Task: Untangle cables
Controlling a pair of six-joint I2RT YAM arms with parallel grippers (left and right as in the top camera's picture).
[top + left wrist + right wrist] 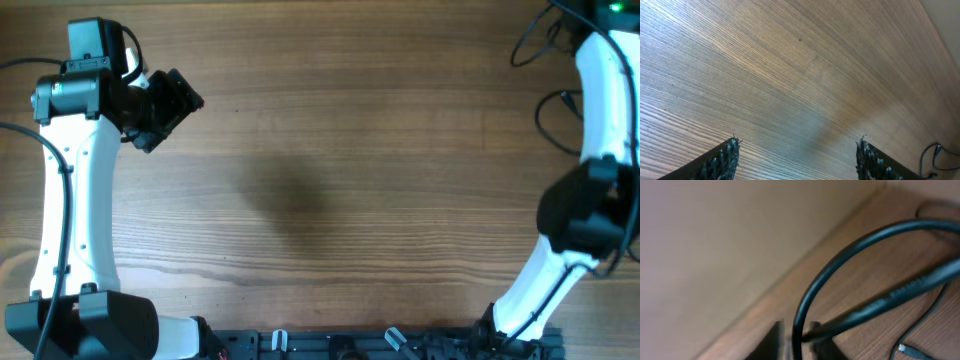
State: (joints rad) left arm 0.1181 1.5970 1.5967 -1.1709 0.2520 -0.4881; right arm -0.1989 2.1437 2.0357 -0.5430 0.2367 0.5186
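Thin black cables lie in loose loops at the table's far right, one [520, 42] near the corner and another [541, 118] just below it. In the right wrist view a black cable [840, 265] arcs up from between my right gripper's [797, 328] fingers. The jaws stand slightly apart, with a small gap on each side of the cord. A silver-tipped plug [903, 349] lies on the wood beside it. My left gripper [799, 142] hangs open over bare wood at the far left [165, 105], nothing between its fingers. A cable end [932, 152] shows far off.
The table's far edge meets a pale wall [715, 240] just behind the right gripper. The right arm [600, 90] stretches along the right side toward the corner. The arm mounts [380, 345] line the near edge.
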